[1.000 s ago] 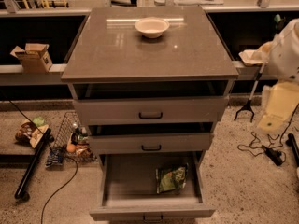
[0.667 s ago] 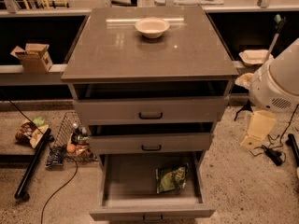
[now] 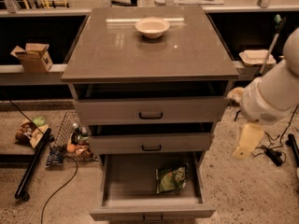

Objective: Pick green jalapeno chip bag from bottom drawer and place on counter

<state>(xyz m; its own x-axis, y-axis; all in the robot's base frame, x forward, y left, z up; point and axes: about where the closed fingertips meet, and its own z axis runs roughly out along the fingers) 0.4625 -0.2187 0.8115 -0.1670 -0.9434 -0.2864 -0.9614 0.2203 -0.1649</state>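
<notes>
The green jalapeno chip bag lies flat in the right half of the bottom drawer, which is pulled out wide. The counter above carries only a white bowl near its far edge. My white arm comes in from the right. My gripper hangs pale and downward to the right of the cabinet. It is above and to the right of the bag and apart from it, holding nothing that I can see.
The two upper drawers are slightly ajar. A cardboard box sits on the left ledge and a tray on the right ledge. A wire basket, snack bags, a black pole and cables lie on the floor.
My arm has swung in from the right edge toward the cabinet, and the gripper has come lower and closer to the drawers. The bag and drawers have not moved.
</notes>
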